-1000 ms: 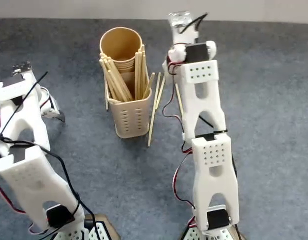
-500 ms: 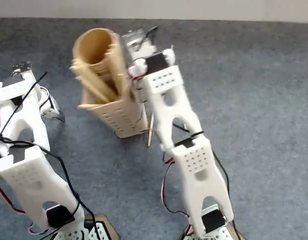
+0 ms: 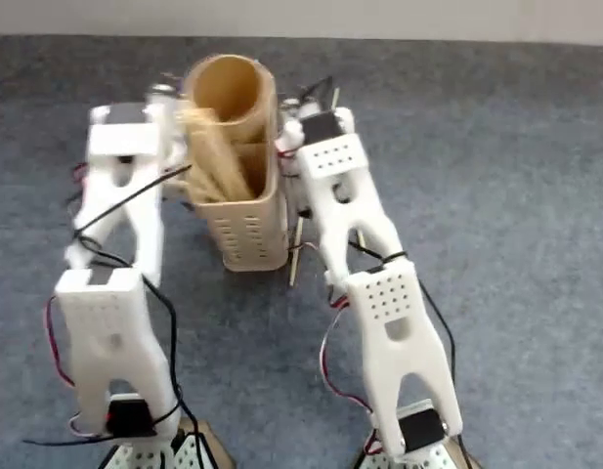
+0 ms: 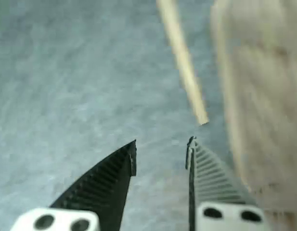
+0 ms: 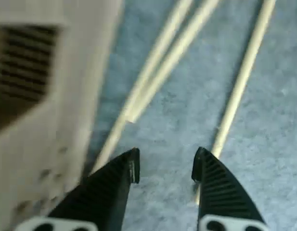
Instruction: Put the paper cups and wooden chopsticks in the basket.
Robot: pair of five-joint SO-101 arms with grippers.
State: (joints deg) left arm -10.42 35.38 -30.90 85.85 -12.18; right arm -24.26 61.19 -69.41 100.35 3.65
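Both sit beside the basket (image 3: 247, 234): we see the left gripper (image 4: 162, 143) parted and empty, the right gripper (image 5: 167, 152) parted over loose chopsticks (image 5: 239, 86) on carpet (image 5: 283, 144).

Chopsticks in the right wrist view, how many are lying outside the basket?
3 chopsticks: two close together beside the basket, one apart, running by the right gripper. Others may be hidden.
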